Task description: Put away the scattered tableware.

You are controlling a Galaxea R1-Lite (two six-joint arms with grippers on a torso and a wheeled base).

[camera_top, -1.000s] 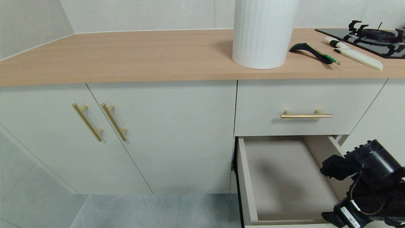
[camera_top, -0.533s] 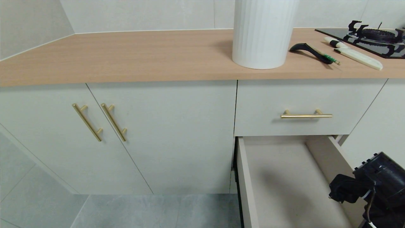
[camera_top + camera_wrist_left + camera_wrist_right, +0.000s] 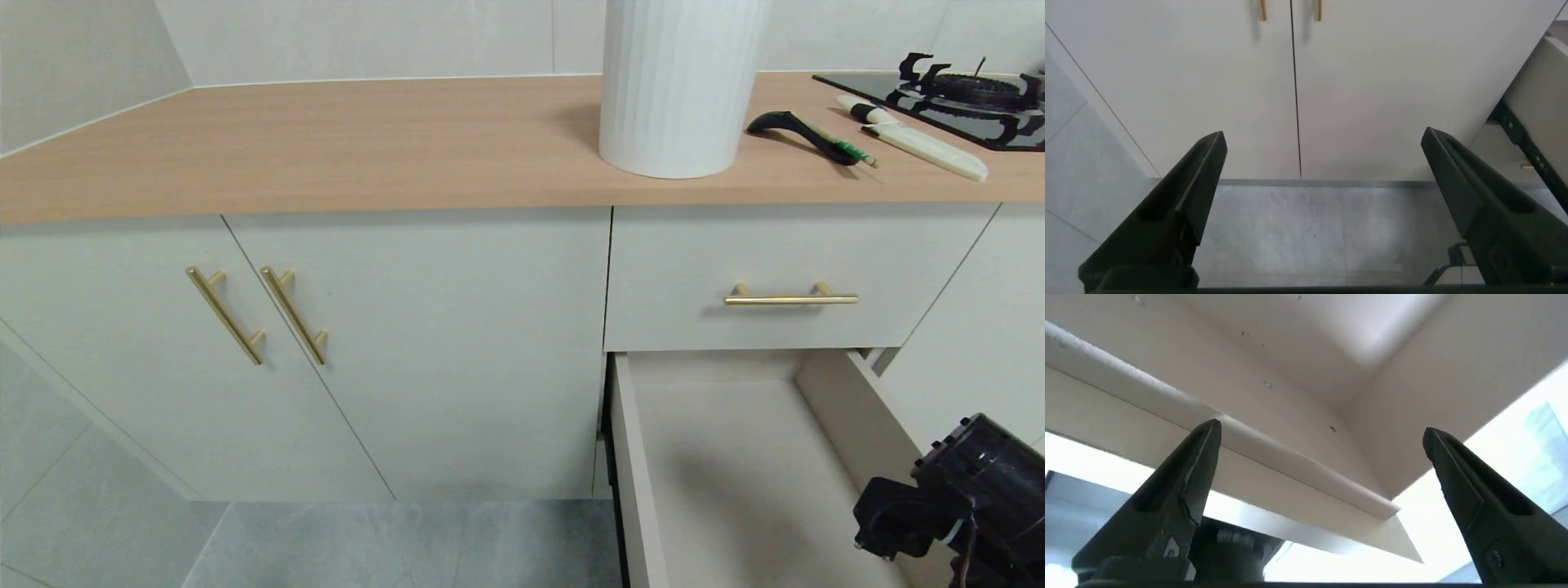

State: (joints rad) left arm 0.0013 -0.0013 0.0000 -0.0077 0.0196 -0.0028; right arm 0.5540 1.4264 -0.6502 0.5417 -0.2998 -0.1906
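Gaping empty beside the open drawer's [image 3: 633, 457] right wall, right gripper [image 3: 1319, 457] low; left gripper [image 3: 1323, 155] likewise spread, facing cabinet doors [image 3: 1388, 82]; black spoon [image 3: 796, 131] and white knife [image 3: 918, 145] well beyond, up on countertop [image 3: 367, 147] right of white canister [image 3: 673, 90].

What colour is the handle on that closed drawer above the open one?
Shiny gold: the handle shows clearest in the head view.

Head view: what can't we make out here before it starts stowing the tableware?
Open drawer: near end cut off by the head view's bottom edge, right near corner behind the right arm.
White ribbed container: top cut by the upper edge, contents unseen.
Black-handled utensil: too small to tell what kind.
Stove burner: cut by the right edge.
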